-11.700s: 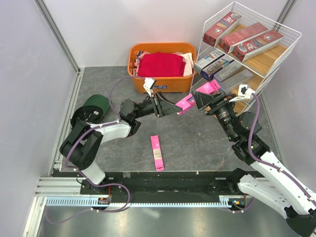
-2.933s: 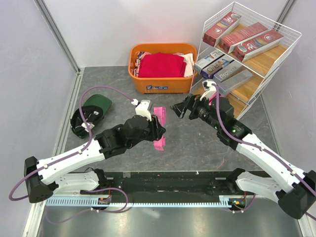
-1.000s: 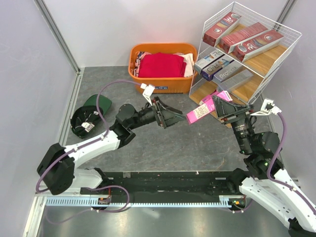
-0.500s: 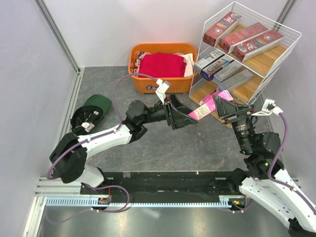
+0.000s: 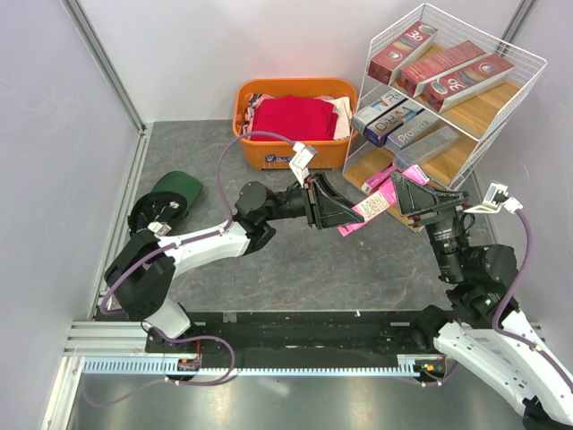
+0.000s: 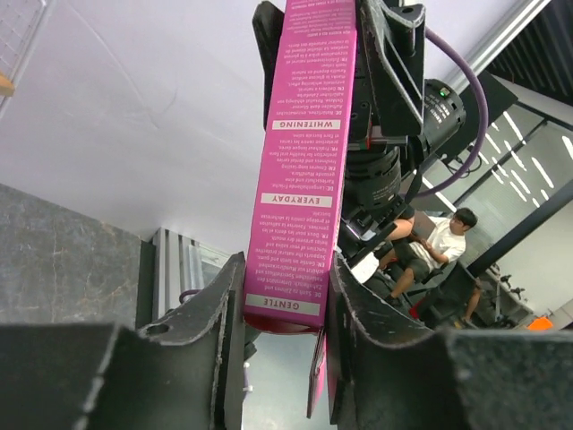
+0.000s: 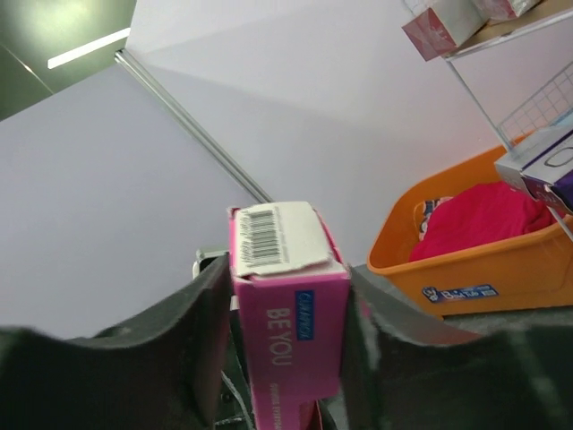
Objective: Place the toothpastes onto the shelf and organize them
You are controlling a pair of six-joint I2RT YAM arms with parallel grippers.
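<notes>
Shelf [image 5: 466, 90]: back right corner of the table [image 5: 269, 269].
Boxes on shelf [image 5: 448, 67]: lying on all three boards (only one on the lowest).
Basket [image 5: 269, 154]: at the back, just left of the shelf, with clothes [image 5: 291, 116] inside.
Cap [image 5: 170, 199]: far left, well apart from the basket.
Held box [image 5: 372, 208]: in front of the shelf, between left gripper [image 5: 347, 217] and right gripper [image 5: 400, 193], one end in each.

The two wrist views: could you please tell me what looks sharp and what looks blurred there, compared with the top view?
Left wrist view: the pink cardboard toothpaste box is sharp, its print legible, while the left gripper's fingers are dark and soft. Right wrist view: the box's barcode is crisp, the right gripper's fingers blurred and shadowed. Top external view: even light, all in focus.
</notes>
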